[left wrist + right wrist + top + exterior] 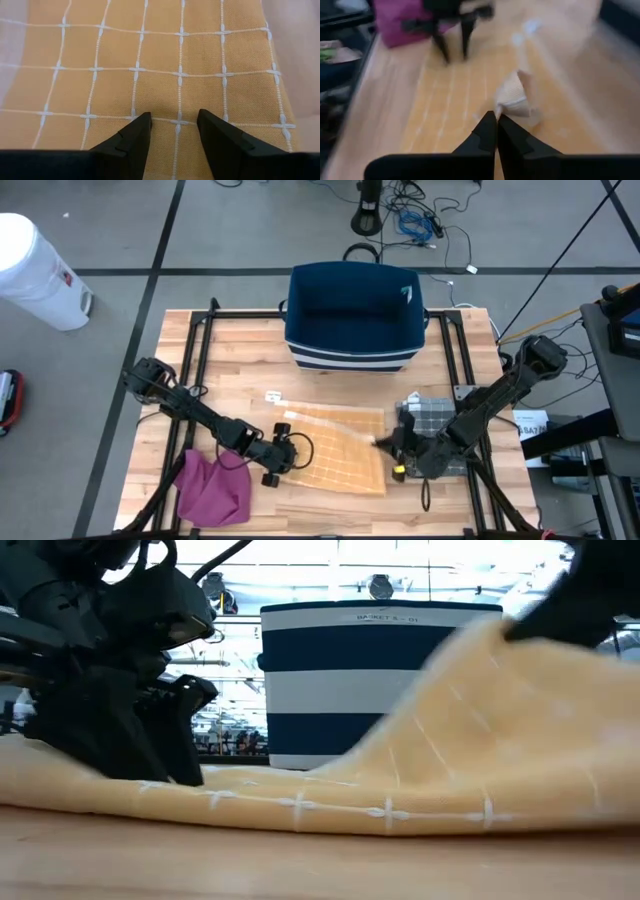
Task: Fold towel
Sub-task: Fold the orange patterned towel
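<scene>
An orange towel with a white grid (335, 450) lies spread on the wooden table in front of a blue striped basket. My left gripper (292, 450) stands open on the towel's left part, fingers pointing down at a slant (175, 117). My right gripper (385, 443) is shut on the towel's right edge. In the low view that side of the towel (470, 710) rises toward the right gripper (570, 600), while the left part (250, 802) stays flat on the table. My left gripper sets its two spread fingertips (142, 122) on the flat towel from above at a slant, a short way in from its left edge; the cloth lies flat between and around them. My right gripper pinches a bunched bit of the towel's right edge (512, 97) between its two fingers, coming in from the table's right side and slanting down. The bit sticks out past the fingertips. That side is lifted off the table; the rest slopes down to it.
The blue and white striped basket (355, 315) stands at the far middle of the table. A purple cloth (212, 488) lies at the near left corner. A grey checked cloth (432, 418) lies under the right arm. A white bin (35, 270) stands on the floor beyond the left edge.
</scene>
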Robot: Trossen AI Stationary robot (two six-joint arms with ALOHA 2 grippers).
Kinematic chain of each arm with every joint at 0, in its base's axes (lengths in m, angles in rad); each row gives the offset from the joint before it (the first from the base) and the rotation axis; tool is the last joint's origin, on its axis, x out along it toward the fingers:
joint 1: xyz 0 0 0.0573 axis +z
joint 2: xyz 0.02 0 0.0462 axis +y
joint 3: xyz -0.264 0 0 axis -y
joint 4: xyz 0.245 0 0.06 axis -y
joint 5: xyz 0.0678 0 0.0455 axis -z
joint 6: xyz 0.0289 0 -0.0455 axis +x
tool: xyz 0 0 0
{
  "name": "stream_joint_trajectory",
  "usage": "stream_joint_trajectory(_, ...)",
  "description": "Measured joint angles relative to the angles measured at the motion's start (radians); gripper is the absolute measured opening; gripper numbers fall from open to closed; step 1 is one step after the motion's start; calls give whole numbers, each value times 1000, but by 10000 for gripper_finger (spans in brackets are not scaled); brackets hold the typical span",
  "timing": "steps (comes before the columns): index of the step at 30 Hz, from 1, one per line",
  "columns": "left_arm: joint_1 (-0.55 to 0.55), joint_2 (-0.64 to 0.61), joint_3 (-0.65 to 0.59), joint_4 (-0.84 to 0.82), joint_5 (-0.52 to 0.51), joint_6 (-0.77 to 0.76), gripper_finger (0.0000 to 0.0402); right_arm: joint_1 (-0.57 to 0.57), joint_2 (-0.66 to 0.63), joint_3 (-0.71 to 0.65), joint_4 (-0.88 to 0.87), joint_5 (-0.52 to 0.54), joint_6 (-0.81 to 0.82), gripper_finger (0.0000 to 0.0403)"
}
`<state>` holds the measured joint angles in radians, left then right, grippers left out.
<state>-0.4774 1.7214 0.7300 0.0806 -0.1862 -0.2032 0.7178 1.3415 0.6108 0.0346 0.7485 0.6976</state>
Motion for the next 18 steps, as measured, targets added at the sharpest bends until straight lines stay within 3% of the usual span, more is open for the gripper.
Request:
stream_joint_trajectory(3,-10,2,-2,26,-66,22,174,-56,-32,14,-98,83,-50,0)
stream_joint_trajectory(7,-32,3,21,26,-168,52,174,-176,-41,15,-230,87,-32,0)
stream_joint_trajectory(11,-42,3,34,27,-137,57,174,-305,-17,15,-311,14,-7,0)
stream_joint_trajectory(18,-32,2,35,0,-87,55,174,-392,60,15,-161,-101,-138,0)
